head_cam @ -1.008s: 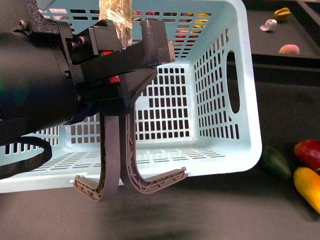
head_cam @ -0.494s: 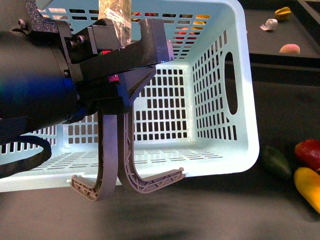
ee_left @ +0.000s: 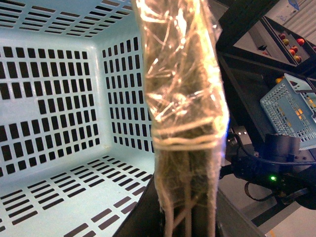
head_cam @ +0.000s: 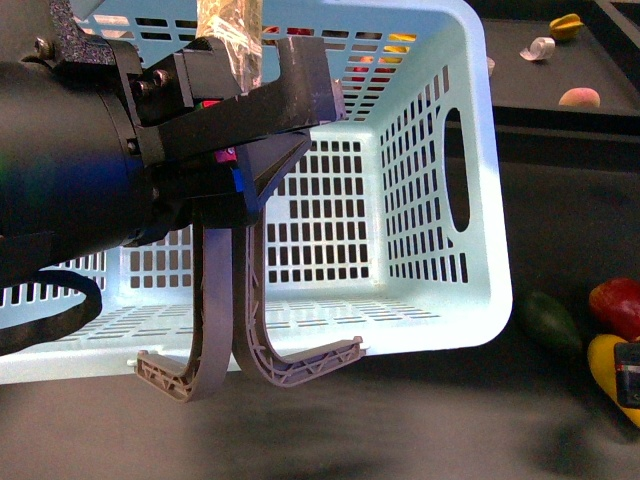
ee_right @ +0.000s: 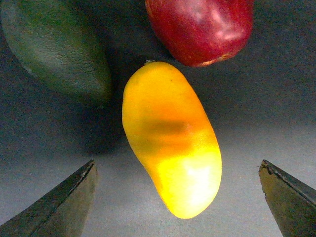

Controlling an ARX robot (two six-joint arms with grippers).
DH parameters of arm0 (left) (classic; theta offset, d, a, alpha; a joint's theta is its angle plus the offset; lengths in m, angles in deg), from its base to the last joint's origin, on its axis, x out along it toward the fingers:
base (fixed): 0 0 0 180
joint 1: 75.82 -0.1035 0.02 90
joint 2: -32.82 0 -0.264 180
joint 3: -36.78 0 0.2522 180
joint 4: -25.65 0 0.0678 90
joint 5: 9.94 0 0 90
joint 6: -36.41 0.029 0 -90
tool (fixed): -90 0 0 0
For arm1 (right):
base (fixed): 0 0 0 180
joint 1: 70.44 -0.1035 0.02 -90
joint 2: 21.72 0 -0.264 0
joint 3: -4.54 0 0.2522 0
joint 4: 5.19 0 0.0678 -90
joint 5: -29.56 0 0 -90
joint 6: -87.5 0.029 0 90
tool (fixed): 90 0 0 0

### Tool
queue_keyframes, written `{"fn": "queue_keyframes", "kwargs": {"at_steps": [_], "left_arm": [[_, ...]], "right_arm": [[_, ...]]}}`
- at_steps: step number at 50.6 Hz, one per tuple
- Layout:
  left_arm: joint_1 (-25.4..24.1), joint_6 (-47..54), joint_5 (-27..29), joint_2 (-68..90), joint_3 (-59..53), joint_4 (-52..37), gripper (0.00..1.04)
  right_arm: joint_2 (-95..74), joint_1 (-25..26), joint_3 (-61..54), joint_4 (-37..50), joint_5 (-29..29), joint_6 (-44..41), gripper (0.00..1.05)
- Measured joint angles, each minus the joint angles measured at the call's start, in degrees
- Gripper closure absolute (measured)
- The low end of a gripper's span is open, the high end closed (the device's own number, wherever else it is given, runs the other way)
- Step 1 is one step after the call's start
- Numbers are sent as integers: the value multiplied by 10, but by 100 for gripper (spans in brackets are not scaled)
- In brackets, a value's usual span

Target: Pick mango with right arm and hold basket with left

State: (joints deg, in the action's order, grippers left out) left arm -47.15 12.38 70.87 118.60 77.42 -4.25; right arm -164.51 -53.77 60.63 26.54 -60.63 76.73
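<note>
- Left gripper [head_cam: 325, 122]: pinching the basket [head_cam: 440, 200] by its two grey handles [head_cam: 225, 300], which rise together and vanish between the black fingers. The contact spot itself is hidden by the gripper body.
- Basket: fills the middle of the front view with its open side toward the camera. Nothing shows inside it in either the front or the left wrist view.
- Judgement: the basket-holding half looks done.
- Mango [head_cam: 602, 362]: lies on the dark table at about 4 o'clock from the basket, well apart from it, cut by the frame edge.
- Neighbours in the front view: a red fruit [head_cam: 615, 305] at 12 o'clock of the mango, just beside it or touching. A green fruit [head_cam: 550, 322] sits at 10 o'clock, near it with a small gap.
- Right gripper [ee_right: 177, 168]: spread wide above the mango, one finger tip on each side of the fruit's long body. Neither finger touches the fruit.
- Judgement: the mango pick is not yet done, and the gripper is only lined up over it.
- Left to do: lower the gripper, close across the mango's narrow width and lift it.
- Risk: the red fruit sits close to one end of the mango, so a low or off-centre close could nudge it.
</note>
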Motion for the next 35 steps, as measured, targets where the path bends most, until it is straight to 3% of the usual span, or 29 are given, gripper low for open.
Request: {"fn": "queue_keyframes", "kwargs": {"at_steps": [35], "left_arm": [[0,0,0,0,0,0,98]], "right_arm": [[-125,-37,150,-57,-59,63,8]]}}
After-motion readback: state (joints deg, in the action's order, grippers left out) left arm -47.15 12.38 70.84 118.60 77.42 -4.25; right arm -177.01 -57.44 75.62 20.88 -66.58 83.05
